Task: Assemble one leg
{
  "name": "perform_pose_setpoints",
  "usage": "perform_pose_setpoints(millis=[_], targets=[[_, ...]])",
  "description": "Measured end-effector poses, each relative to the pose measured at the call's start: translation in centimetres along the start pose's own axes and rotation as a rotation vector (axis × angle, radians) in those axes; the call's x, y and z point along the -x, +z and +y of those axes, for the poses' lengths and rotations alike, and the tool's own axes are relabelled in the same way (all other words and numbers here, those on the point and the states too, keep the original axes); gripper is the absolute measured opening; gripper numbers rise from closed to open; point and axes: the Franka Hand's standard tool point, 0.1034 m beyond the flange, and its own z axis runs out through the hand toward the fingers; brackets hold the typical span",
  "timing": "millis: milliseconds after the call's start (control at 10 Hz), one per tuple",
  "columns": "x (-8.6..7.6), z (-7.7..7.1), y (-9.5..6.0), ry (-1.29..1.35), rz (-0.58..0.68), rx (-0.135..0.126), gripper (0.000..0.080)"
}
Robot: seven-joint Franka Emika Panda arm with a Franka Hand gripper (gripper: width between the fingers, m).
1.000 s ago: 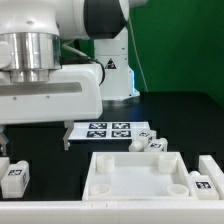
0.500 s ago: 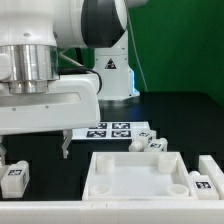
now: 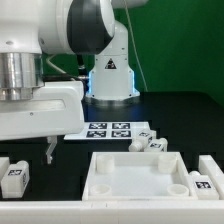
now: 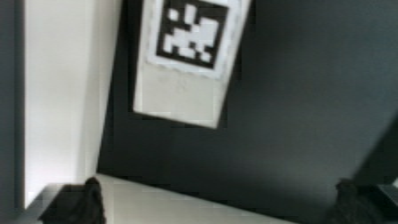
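In the wrist view a white leg (image 4: 187, 62) with a black-and-white tag on its upper face lies on the dark table, ahead of my gripper (image 4: 222, 205). Both dark fingertips (image 4: 75, 203) stand far apart with nothing held between them. A blurred white surface (image 4: 196, 205) lies beneath them. In the exterior view my gripper (image 3: 28, 150) hangs over the table at the left, with one finger (image 3: 52, 150) showing. Below it lies a tagged leg (image 3: 15, 178). More legs lie by the marker board (image 3: 148, 145) and at the right (image 3: 201, 183).
The large white tabletop (image 3: 110, 182) lies at the front middle. The marker board (image 3: 110, 130) lies flat behind it. The robot base (image 3: 110, 75) stands at the back. A white strip (image 4: 54, 110) runs along one side of the wrist view.
The arm has swung toward the exterior view's left and slightly lower. The visible finger has shifted left with it. The parts on the table have not moved.
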Motion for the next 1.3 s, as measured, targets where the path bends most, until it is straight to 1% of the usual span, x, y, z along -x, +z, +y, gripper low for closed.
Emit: perform_pose_setpoints(millis=[200, 500, 900, 1100, 1200, 1300], targets=[[0.9, -0.3, 1.0, 0.0, 0.003, 0.006, 0.0649], [1.8, -0.7, 2.4, -0.008, -0.008, -0.001, 0.0649], [2.5, -0.9, 3.4, -0.015, -0.023, -0.01, 0.0649], [2.9, -1.0, 3.6, -0.02, -0.028, -0.012, 0.0649], [3.3, -1.0, 3.7, -0.018, -0.035, -0.015, 0.0527], [3.5, -1.2, 3.8, -0.018, -0.038, -0.017, 0.0387]])
